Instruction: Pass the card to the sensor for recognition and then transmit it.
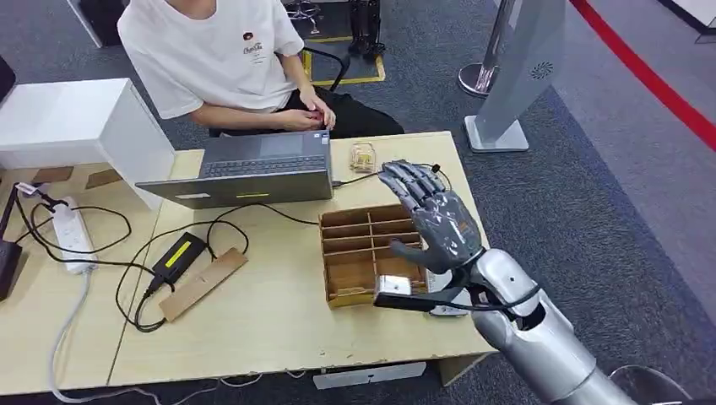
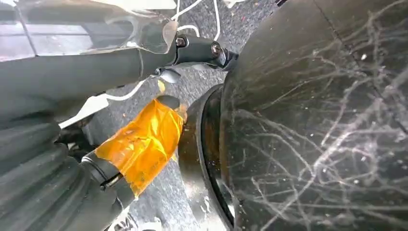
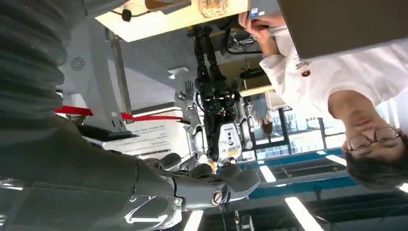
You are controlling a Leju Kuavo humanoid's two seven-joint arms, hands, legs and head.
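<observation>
While our right robot hand (image 1: 435, 218) hovers with fingers spread wide over the wooden tray (image 1: 369, 253) on the table (image 1: 270, 321), it holds nothing. We can't pick out the card. At 11 o'clock from the tray sits a laptop (image 1: 253, 173); a person (image 1: 228, 59) behind it. Left robot hand (image 2: 53, 159): open and empty.

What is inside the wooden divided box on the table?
The wooden box shows several compartments that look empty. The right hand hangs open above its right side and covers some compartments, so their contents cannot be seen. No card is visible in it.
</observation>
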